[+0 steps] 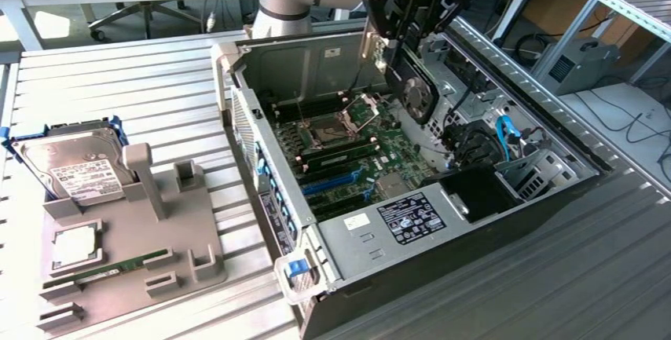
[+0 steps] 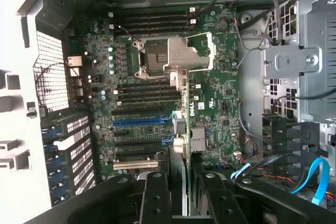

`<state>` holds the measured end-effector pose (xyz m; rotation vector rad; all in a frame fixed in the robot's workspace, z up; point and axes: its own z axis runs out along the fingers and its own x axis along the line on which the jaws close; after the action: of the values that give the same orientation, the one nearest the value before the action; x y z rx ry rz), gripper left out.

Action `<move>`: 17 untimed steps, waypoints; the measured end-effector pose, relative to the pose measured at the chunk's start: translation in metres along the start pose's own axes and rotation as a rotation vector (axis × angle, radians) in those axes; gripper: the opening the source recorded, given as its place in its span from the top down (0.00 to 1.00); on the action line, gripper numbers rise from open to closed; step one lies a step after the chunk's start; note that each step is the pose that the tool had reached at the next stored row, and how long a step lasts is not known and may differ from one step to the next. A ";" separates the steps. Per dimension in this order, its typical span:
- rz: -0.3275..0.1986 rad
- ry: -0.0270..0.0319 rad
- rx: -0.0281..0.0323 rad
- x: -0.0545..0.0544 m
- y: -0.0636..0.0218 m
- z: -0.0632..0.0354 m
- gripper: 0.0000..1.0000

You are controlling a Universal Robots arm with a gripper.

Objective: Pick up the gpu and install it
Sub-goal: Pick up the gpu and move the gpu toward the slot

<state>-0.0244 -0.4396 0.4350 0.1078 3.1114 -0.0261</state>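
The gpu (image 1: pixel 417 89), a thin black card with a round fan on its face, hangs on edge above the open computer case (image 1: pixel 346 238). My gripper (image 1: pixel 404 42) is shut on its upper edge, over the far side of the motherboard (image 1: pixel 351 155). In the wrist view the gpu (image 2: pixel 178 171) appears edge-on as a narrow strip between my black fingers (image 2: pixel 152 198), well above the board. The blue expansion slot (image 2: pixel 139 121) and the black slots beside it lie below and to one side of the card.
A silver hard drive (image 1: pixel 78 167) in a blue caddy and a green memory stick (image 1: pixel 115 265) sit on the grey fixture (image 1: pixel 126 230) at the exterior view's left. Inside the case are the CPU socket (image 2: pixel 157 56), a metal drive cage (image 2: pixel 294 61) and blue cables (image 1: pixel 507 140).
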 end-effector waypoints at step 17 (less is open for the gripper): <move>0.000 -0.0003 0.0042 -0.013 0.0009 0.0005 0.73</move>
<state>-0.0117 -0.4396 0.4349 0.1077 3.1112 -0.0327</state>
